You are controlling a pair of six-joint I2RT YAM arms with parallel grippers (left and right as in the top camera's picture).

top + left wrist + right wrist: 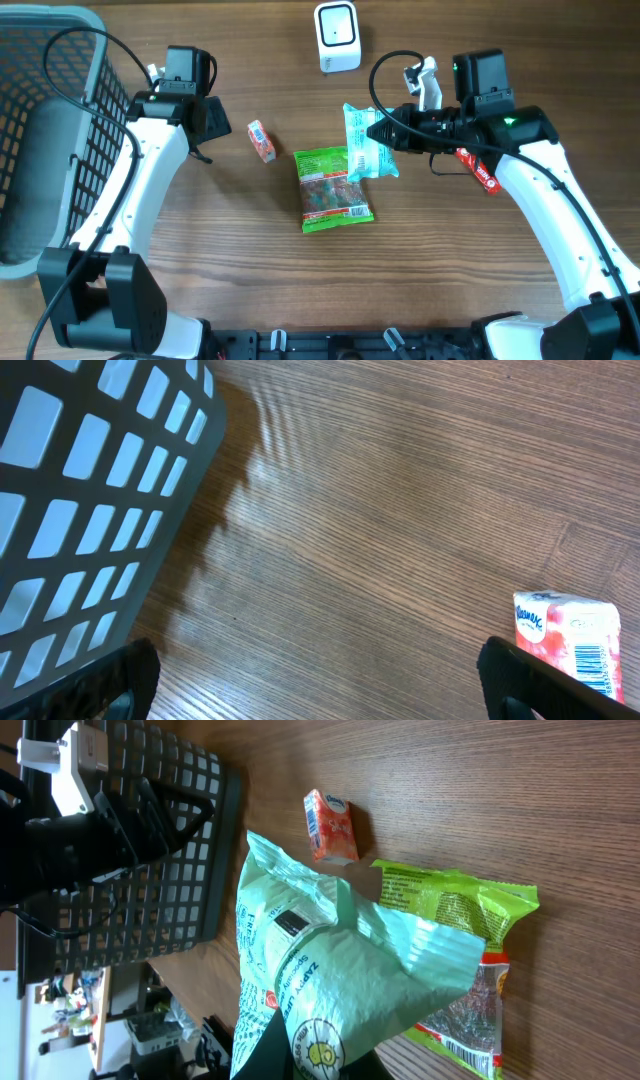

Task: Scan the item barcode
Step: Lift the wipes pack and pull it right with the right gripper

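My right gripper (380, 132) is shut on the edge of a mint-green packet (362, 145), which hangs lifted and crumpled over the table. In the right wrist view the packet (330, 960) fills the middle, with a dark printed label on its face, and my gripper (320, 1060) pinches its lower edge. The white scanner (337, 36) stands at the back centre, apart from the packet. My left gripper (185, 115) stands wide open above bare wood with nothing between its fingers (120, 680).
A green snack bag (333, 190) lies flat just under the packet. A small orange carton (262, 141) sits left of it, near my left gripper's right finger (530, 680). A dark basket (40, 150) stands at the far left. A red bar (480, 170) lies under the right arm.
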